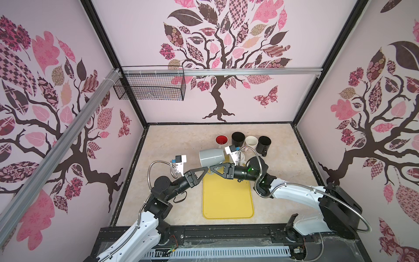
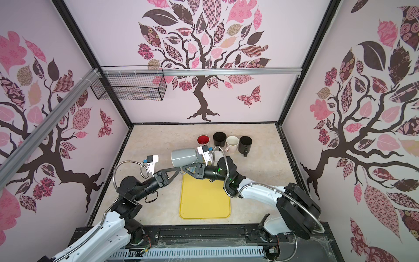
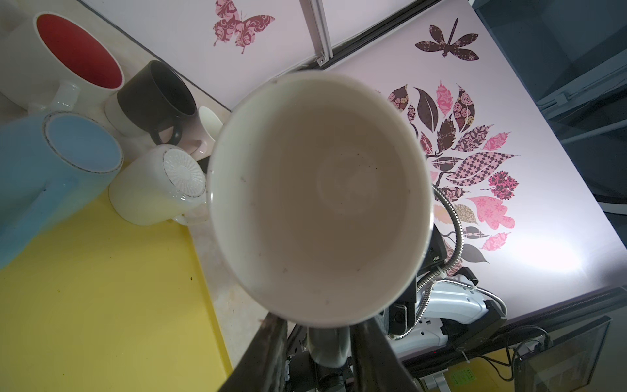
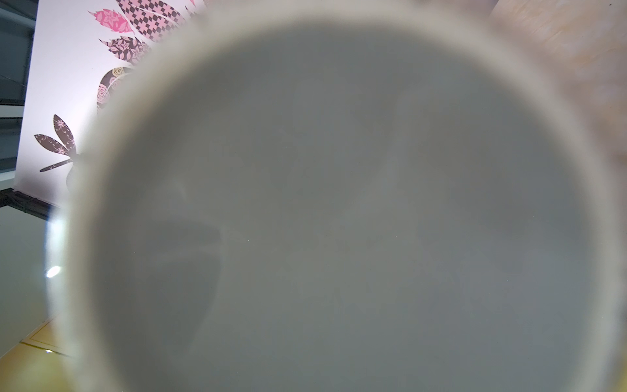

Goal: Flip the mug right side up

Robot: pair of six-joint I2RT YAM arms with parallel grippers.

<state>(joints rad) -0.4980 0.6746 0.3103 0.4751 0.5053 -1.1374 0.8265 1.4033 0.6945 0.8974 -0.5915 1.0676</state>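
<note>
Both top views: right gripper [image 1: 212, 169] pinches the tilted grey mug [image 1: 211, 156]; its handle [image 3: 327, 346] sits between spread jaws of left gripper [image 1: 205, 170]; handover, I judge; left must clamp next.

Grey mug [image 1: 212, 157] with pale inside, held aloft and tipped over, mouth turned sideways toward the left claw, sitting just above the right claw [image 1: 213, 169] that pinches its rim, handle [image 3: 327, 346] between the left claw's [image 1: 205, 169] parted fingers

Grey mug [image 4: 339, 203] blurred, fills right wrist view; blue mug [image 3: 51, 176] cut off.
</note>
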